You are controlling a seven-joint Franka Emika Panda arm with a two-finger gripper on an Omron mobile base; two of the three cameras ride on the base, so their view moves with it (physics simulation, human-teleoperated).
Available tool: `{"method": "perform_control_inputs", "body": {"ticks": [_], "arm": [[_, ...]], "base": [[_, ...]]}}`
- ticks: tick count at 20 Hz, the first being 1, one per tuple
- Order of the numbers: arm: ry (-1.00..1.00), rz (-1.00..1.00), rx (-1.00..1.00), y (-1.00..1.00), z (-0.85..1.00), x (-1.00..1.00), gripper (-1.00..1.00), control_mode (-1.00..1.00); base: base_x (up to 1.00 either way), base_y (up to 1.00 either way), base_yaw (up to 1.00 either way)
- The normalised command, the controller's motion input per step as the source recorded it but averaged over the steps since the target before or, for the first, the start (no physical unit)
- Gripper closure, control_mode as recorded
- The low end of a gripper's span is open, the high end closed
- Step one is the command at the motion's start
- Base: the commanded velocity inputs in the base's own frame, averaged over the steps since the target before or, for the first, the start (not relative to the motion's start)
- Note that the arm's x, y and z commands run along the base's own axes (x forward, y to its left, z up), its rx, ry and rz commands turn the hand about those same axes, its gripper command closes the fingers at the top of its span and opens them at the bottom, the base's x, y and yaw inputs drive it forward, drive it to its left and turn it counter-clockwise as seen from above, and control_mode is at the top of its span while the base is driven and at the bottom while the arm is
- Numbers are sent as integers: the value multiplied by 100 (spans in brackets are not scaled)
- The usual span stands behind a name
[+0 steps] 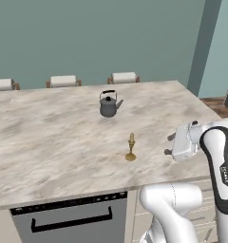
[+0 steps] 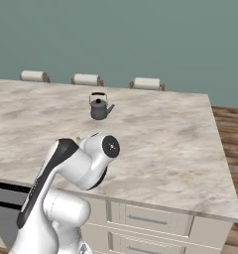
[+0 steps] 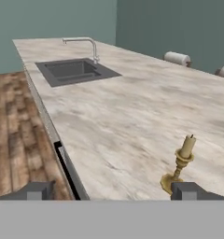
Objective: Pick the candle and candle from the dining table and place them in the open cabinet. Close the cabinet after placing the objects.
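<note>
The arm bends low at the marble bench's (image 1: 54,137) near edge, fingers (image 3: 191,190) spread wide beside an upright brass-footed candle (image 1: 131,147).

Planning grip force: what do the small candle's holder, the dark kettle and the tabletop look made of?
Slim flared-foot candlestick: seemingly brass, golden sheen; its pale-yellow stub looks waxy. Dark grey kettle: probably matte metal, uniform dull grey. Wide beige table top: marble-like, grey veining, smooth.

kettle (image 2: 99,107) upright on dining table (image 2: 180,144) | arm (image 2: 76,168) near front edge
</note>
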Motion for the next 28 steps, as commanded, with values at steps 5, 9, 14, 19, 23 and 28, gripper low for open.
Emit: {"method": "perform_control_inputs", "body": {"ticks": [5, 9, 14, 19, 23, 28], "arm": [[5, 1, 0, 3, -23, 29, -100, -100], [6, 1, 0, 2, -22, 31, -100, -100], [6, 1, 0, 0, -23, 32, -100, -100], [4, 1, 0, 0, -24, 33, -100, -100], [0, 1, 0, 0, -24, 33, -100, -100], [0, 1, 0, 0, -21, 31, -100, -100]], "base": [[0, 0, 0], [0, 0, 0], [0, 0, 0], [0, 0, 0], [0, 0, 0], [0, 0, 0]]}}
